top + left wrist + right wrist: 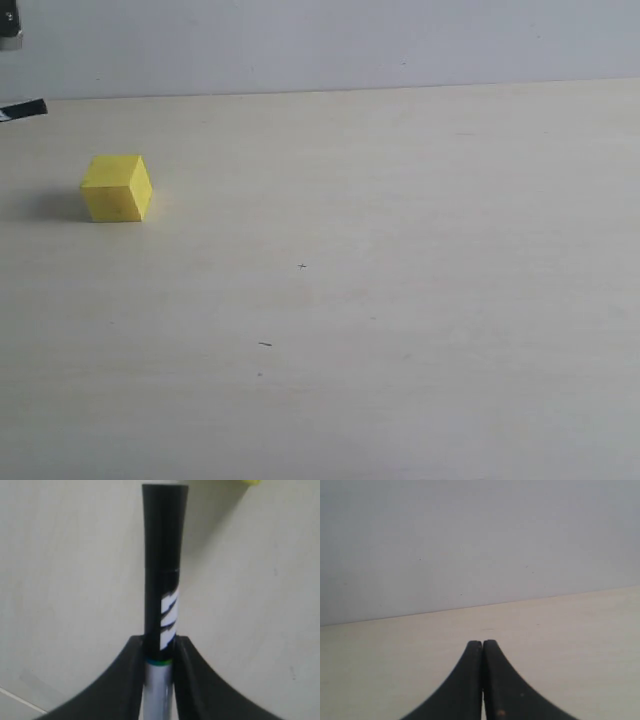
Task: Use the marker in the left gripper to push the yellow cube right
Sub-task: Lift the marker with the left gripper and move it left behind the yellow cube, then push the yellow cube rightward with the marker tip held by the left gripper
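— Yellow cube (116,187): where is it?
— On the table's (400,300) left side, standing alone.
— Left gripper (159,642)?
— Narrowly parted, pinching the marker (161,580); the black cap juts forward, apart from the cube.
— Right gripper (482,644)?
— Jaws pressed together, holding nothing.

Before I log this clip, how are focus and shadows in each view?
Exterior view: fairly sharp, evenly lit; the yellow cube casts a soft shadow to its left. Left wrist view: the marker looks slightly soft. Right wrist view: the right gripper is blurred up close; no glare.
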Controlling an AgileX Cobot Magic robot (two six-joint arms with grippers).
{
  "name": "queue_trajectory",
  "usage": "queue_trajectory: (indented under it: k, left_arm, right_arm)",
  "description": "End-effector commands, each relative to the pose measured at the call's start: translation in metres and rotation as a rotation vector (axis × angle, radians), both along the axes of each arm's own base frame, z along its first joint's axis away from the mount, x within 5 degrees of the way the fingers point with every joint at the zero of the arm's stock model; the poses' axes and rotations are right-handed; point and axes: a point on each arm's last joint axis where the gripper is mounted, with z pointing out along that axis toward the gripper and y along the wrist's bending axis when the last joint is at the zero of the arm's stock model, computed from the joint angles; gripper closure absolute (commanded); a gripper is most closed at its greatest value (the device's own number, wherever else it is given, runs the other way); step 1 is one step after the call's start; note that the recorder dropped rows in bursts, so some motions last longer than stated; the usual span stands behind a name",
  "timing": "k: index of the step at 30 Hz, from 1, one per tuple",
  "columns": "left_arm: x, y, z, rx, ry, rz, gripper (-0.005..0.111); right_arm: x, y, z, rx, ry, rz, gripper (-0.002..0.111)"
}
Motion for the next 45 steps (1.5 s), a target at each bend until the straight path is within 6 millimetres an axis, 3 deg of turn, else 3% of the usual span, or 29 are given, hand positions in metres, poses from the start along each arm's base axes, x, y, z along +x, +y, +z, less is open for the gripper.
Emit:
queue_trajectory:
  k: [1, 5, 14, 22, 33, 36, 42, 45]
  left_arm:
    - [0.009, 0.022, -0.033, 0.099, 0.032, -0.081, 0.107]
    - [0.012, 0.020, -0.051, 0.074, 0.090, -0.247, 0.107]
    - [0.022, 0.017, -0.082, 0.034, 0.083, -0.288, 0.107]
    - [0.023, 0.027, -0.095, -0.018, 0.083, -0.357, 0.107]
    - [0.032, 0.027, -0.102, -0.088, 0.054, -0.355, 0.107]
    - [0.031, 0.013, -0.109, -0.099, 0.090, -0.383, 0.107]
    - [0.034, -0.037, -0.113, -0.096, 0.101, -0.491, 0.107]
    - [0.035, -0.036, -0.113, -0.092, 0.083, -0.470, 0.107]
  right_arm:
    - [0.000, 0.000, -0.001, -0.008, -0.006, -0.004, 0.108]
    - [0.000, 0.000, -0.001, -0.008, -0.006, -0.004, 0.108]
    - [0.000, 0.000, -0.001, -0.008, -0.006, -0.004, 0.108]
    - [0.000, 0.000, -0.001, -0.008, -0.006, -0.004, 0.108]
    - [0.000, 0.000, -0.001, -0.008, -0.006, -0.004, 0.108]
    - [0.000, 0.000, -0.001, -0.008, -0.006, -0.004, 0.108]
    - [0.000, 0.000, -0.004, -0.006, 0.032, 0.004, 0.108]
    - [-0.001, 0.001, -0.005, -0.005, 0.036, 0.005, 0.108]
